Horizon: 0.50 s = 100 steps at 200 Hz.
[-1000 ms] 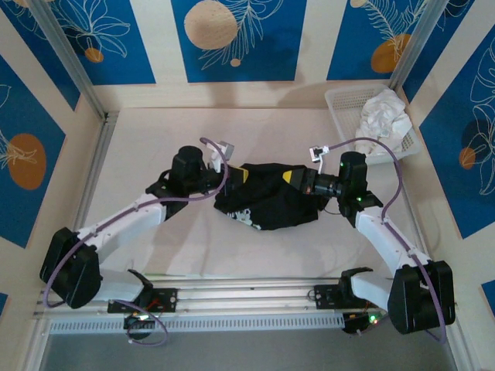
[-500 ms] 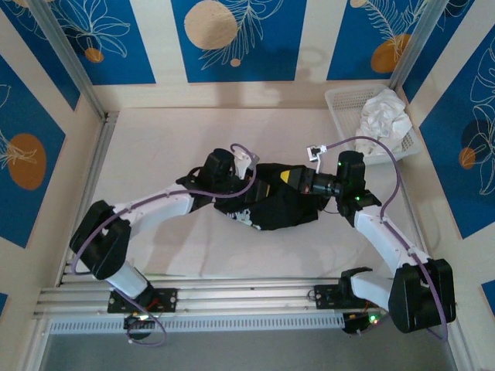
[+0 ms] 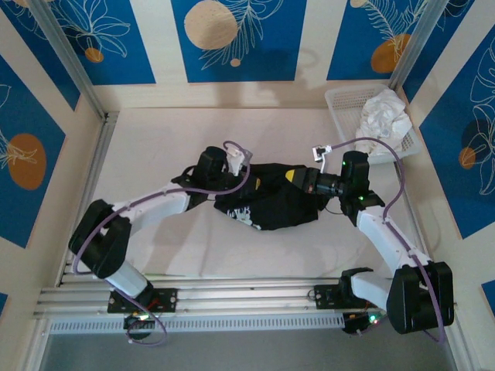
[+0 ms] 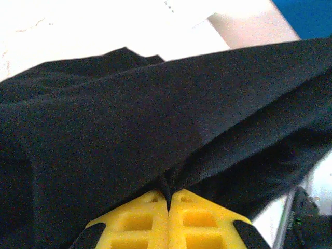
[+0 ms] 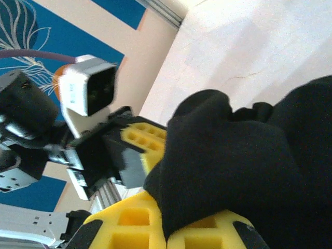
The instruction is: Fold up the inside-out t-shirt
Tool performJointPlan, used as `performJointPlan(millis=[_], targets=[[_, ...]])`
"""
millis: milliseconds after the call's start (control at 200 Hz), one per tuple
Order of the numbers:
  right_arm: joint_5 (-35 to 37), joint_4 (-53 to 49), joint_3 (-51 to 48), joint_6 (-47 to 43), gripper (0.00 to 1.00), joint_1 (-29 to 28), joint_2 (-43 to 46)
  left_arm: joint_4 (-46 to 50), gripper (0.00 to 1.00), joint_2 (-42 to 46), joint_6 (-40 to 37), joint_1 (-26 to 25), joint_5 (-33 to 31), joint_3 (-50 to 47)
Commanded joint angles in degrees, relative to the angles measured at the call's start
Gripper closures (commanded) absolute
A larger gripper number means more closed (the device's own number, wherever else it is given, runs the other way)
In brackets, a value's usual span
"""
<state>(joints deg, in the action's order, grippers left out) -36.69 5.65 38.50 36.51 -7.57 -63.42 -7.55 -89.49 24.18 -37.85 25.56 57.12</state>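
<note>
Matt black cloth t-shirt (image 4: 155, 119), yellow plastic left pincer (image 4: 168, 196), smooth pale table (image 3: 155, 139)

I can't read the small white print (image 3: 244, 217) on the inside-out t-shirt (image 3: 274, 202). Its cloth buries the fingertips of my right gripper (image 5: 165, 239).

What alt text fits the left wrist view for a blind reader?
The left gripper is shut on a fold of the black t-shirt, which spreads across the frame above its yellow fingers. White table shows along the top, with blue wall in the upper right corner.
</note>
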Motion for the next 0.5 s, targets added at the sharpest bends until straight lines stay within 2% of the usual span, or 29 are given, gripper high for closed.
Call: performJointPlan(millis=[0,210,305,400,495], targets=[[3.68,-4.45,3.47,-2.46,1.00,0.10,1.19,-7.40,1.00,6.13,1.17,1.87,7.80,-2.70],[7.63,-5.74,7.02,-2.97,1.00,-3.10,-1.07,-14.39,1.00,12.71,1.58,2.43,15.65,-5.68],[10.46,-10.12,10.58,-5.64,1.00,-5.84,-3.50,-19.85,1.00,14.39,4.09,2.45,19.02,-6.53],[16.80,-19.68,15.65,-11.48,0.89,-8.80,-5.75,-23.73,1.00,15.52,6.16,2.55,20.92,-6.94],[24.85,-26.37,17.75,-16.89,0.77,-10.68,-4.33,-23.01,1.00,16.43,5.92,2.56,20.44,-7.02]])
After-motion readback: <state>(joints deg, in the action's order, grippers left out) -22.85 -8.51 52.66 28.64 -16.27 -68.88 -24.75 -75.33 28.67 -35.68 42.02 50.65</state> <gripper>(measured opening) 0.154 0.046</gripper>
